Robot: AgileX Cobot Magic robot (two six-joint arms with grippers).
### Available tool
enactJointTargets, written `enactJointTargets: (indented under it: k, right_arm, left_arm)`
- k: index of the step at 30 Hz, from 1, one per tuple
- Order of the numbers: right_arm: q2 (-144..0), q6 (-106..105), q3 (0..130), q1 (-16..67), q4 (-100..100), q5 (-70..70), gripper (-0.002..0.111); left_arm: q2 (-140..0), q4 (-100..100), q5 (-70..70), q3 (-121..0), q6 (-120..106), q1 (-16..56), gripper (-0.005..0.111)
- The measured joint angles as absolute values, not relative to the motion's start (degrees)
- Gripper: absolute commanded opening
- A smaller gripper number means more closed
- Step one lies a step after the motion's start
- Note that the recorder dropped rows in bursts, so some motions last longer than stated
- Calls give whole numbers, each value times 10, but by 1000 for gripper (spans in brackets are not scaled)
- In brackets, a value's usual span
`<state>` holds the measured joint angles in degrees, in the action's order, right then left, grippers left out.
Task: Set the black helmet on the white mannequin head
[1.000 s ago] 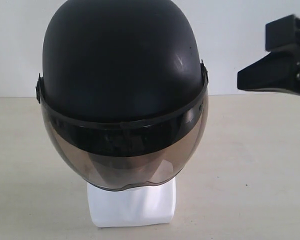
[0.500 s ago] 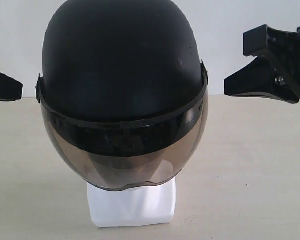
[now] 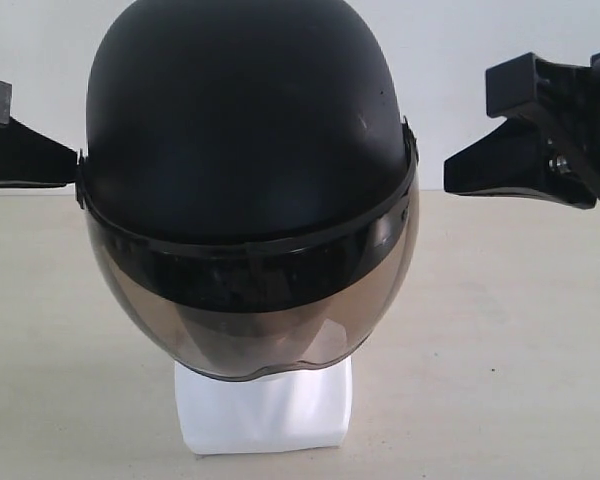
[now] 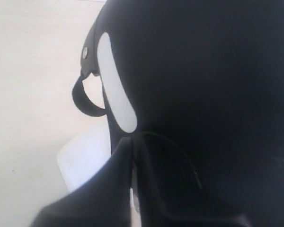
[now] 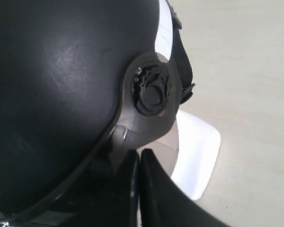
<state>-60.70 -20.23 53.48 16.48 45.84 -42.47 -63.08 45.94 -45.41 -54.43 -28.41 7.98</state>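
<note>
Black helmet [image 3: 245, 130] caps white mannequin head [image 3: 265, 410]; left end effector [image 3: 68, 165], pressed together, at its edge; right end effector [image 3: 458, 176], likewise, stands clear.

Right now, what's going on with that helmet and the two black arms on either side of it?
The black helmet already sits on the white mannequin head, with its visor down over the face, so only the white base shows below. The left gripper has its tip right at the helmet's side. The right gripper hangs just clear of the other side. Both have their fingers pressed together and hold nothing.
</note>
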Motion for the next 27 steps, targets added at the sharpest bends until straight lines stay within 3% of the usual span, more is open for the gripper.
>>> enactJointTargets:
  k: [22, 27]
  right_arm:
    - [-607, -244, 535, 165, 509, -428, 0]
    - [-623, -236, 536, 166, 482, -343, 0]
  left_arm:
    - [-702, 529, -397, -580, -337, 77, 4]
    - [-708, 530, -401, -593, -337, 75, 4]
